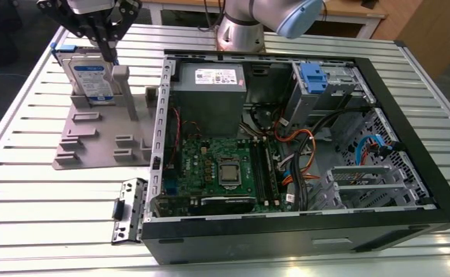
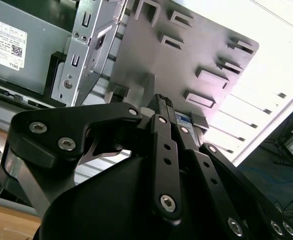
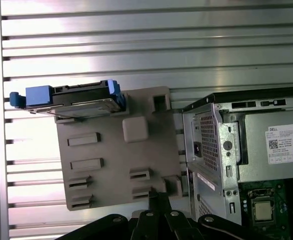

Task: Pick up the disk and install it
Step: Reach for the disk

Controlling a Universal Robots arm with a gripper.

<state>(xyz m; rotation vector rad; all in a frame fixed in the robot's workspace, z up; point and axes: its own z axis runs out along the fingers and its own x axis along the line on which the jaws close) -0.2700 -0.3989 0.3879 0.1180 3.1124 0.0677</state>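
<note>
Gripper: black metal linkage fingers [image 1: 111, 53], bolt heads showing along each link in the second wrist view [image 2: 161, 100]. The fingers are drawn together to a single tip with nothing between them, and the tip hangs over the grey fixture.
Disk: there it is, a flat silver metal slab [image 1: 90, 78] standing on edge in a slot at the far end of the fixture, outside the computer case. Blue plastic rails [image 3: 39, 95] run along its edges.
Disk label: white with a blue band, facing the exterior camera; the print is too small to make out.
Fixture: a matte grey plastic plate [image 1: 94, 138] dotted with raised rectangular tabs and slots. It lies just beside the case, on the exterior view's left.
Computer case: a black shell [image 1: 287, 239] lying open, with bare perforated steel inside.
Power supply: a plain grey metal box [image 1: 209, 95] with a white sticker of fine black print.
Motherboard: green board [image 1: 217, 167] with a square silver socket and orange cables [image 1: 306, 141] alongside.
Latch: a tall blue plastic piece [image 1: 314, 75] on a silver cage.
Surface: a ribbed aluminium table [image 1: 40, 231] with long shiny slats.
Room: wood-toned furniture [image 1: 432, 29] stands behind.
</note>
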